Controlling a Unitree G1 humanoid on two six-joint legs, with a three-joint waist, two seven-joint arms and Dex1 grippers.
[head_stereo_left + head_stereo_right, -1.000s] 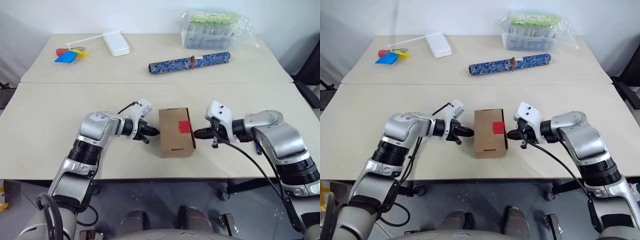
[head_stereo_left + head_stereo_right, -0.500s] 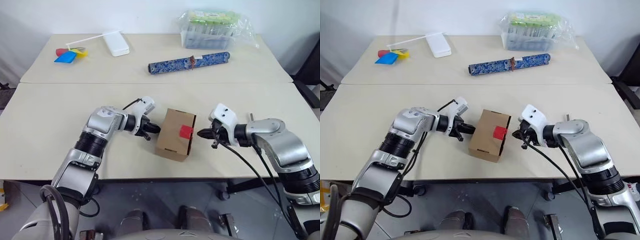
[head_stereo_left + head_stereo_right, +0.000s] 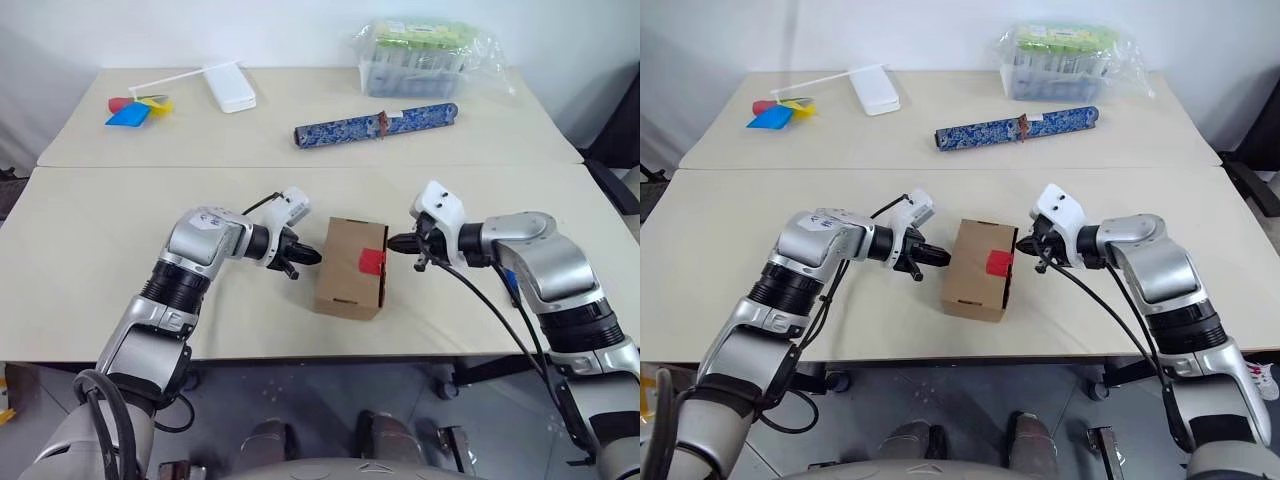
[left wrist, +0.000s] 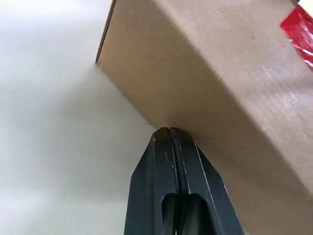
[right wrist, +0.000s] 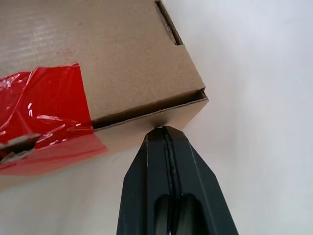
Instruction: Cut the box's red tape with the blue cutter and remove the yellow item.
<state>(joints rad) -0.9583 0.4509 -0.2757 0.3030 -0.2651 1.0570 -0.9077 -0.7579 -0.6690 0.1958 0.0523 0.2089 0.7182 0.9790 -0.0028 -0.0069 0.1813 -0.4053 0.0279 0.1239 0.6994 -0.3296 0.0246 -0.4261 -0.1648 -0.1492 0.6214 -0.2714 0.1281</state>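
Note:
The brown cardboard box [image 3: 345, 272] lies on the near table, turned slightly askew, with the red tape [image 3: 372, 261] over its right flap edge. My left gripper [image 3: 312, 257] is shut, its tip against the box's left side [image 4: 220, 73]. My right gripper [image 3: 394, 241] is also shut, its tip touching the box's far right corner just beside the red tape [image 5: 44, 117], which looks crinkled there. A slim blue sliver, likely the blue cutter [image 3: 506, 286], peeks out from under my right forearm. The yellow item is hidden.
On the far table lie a long blue patterned roll [image 3: 377, 123], a clear plastic tub [image 3: 420, 58] with green contents, a flat white case [image 3: 231, 86] and coloured paper scraps [image 3: 130, 108]. A seam runs between the two tables behind the box.
The box has turned a little clockwise on the table. My right gripper has moved away from me along the box's right side to its far corner. The left gripper stays at the left side.

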